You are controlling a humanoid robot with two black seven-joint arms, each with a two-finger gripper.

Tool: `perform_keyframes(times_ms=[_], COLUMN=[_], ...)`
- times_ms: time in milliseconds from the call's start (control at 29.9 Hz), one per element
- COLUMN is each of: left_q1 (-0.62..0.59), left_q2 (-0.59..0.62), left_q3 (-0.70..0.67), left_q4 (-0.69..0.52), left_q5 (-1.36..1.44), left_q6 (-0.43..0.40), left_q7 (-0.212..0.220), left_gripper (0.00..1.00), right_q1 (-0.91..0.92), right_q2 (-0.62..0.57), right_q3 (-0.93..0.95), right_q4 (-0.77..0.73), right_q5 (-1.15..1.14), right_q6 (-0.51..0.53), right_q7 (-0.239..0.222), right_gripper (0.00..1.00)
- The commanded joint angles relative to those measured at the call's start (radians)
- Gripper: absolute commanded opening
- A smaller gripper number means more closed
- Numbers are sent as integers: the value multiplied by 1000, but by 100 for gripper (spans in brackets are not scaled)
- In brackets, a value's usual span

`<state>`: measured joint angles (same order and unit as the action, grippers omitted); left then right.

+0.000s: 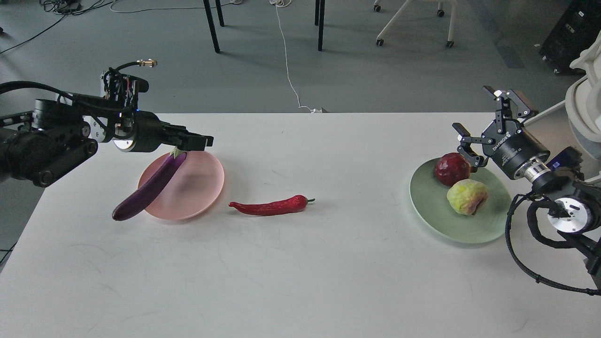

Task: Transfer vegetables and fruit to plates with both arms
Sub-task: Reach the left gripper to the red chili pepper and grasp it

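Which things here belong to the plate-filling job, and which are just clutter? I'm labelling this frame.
Job: eggplant, chili, pomegranate, yellow-green fruit, pink plate, green plate, left gripper, right gripper.

Just lying about: white cable, chair legs, wheeled chair.

White lettering is showing on the black body of the right gripper (486, 119), seemingly a brand name, too small to read surely.

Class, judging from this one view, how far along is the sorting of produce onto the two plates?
Done: pomegranate and yellow-green fruit lie on the green plate. In hand: the left gripper holds the eggplant by its cap over the pink plate. Left: the chili pepper on the table.
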<state>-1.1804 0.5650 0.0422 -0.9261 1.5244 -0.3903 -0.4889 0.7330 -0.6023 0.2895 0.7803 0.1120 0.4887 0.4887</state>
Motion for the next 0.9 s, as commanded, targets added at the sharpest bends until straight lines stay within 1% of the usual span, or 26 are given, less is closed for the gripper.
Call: perform_keyframes(times_ms=[0, 167, 301, 435, 535, 636, 769, 870], left_q1=[-4, 7, 10, 13, 38, 50, 79, 105], left_q2=[-29, -140, -223, -278, -307, -323, -324, -326], left_q3=[-1, 1, 13, 15, 15, 19, 60, 62], left_q4=[-132, -142, -122, -71, -5, 52, 73, 75], left_q5=[31, 199, 344, 474, 532, 568, 571, 571], left_q6=[1, 4, 36, 41, 50, 85, 94, 94], left_q7=[0, 0, 0, 0, 0, 0, 0, 0], left_gripper=[89, 90, 91, 92, 92, 92, 92, 92], right_q1=[-3, -7, -14, -17, -18, -18, -18, -20], right_q2=[-5, -16, -17, -16, -17, -19, -31, -31], right_q3=[0, 0, 0, 0, 2, 2, 7, 7], right_q4=[0, 2, 2, 4, 7, 11, 17, 17], right_q5=[2, 2, 2, 2, 0, 2, 2, 2], right_q6=[0, 0, 0, 0, 0, 0, 0, 0], right_q7=[0, 0, 0, 0, 0, 0, 0, 0], right_gripper=[97, 97, 97, 97, 97, 97, 97, 97])
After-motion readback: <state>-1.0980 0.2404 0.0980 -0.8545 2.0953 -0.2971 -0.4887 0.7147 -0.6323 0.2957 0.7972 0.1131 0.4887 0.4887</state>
